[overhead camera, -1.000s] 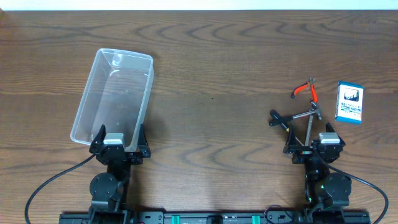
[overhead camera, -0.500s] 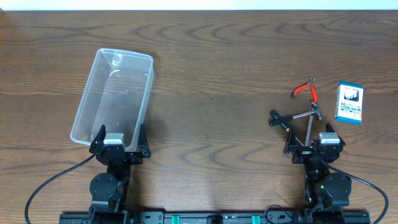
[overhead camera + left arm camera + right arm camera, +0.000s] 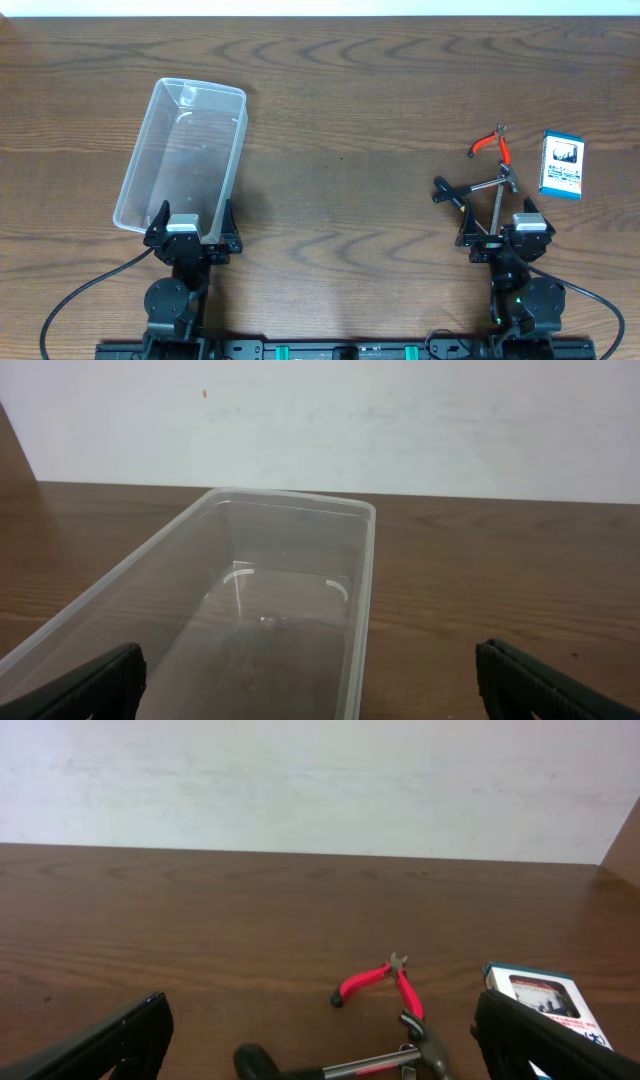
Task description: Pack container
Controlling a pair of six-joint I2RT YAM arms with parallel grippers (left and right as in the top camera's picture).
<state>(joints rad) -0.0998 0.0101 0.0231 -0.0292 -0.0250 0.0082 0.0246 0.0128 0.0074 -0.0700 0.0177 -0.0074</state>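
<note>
Nothing has moved since the earlier frames: both arms sit parked at the near edge of the table [image 3: 340, 110], and the tools lie where they lay.

The left claw [image 3: 194, 220] has its fingers spread wide apart and holds nothing. From its own camera the two black fingertips [image 3: 95, 678] show only at the bottom corners. The container [image 3: 237, 150] begins right in front of it, its near short end just at the gap between the fingers. It runs away from the claw at a slant on the left side of the table. It is clear plastic and looks empty.

The right claw [image 3: 508, 228] is also spread wide and empty. Just ahead of it lie a small hammer [image 3: 480, 187], crossed by another thin metal tool I cannot name. Beyond them are red pliers [image 3: 492, 145], and a blue-and-white box [image 3: 562, 165] lies off to the right. All of these are well apart from the container.

I'd judge the container light and fairly stiff, though its thin walls would likely flex and its smooth sides slip under a pinch. The rim of the near short wall looks the best hold, one finger inside and one outside. It may skid if a tool is dropped in hard.
</note>
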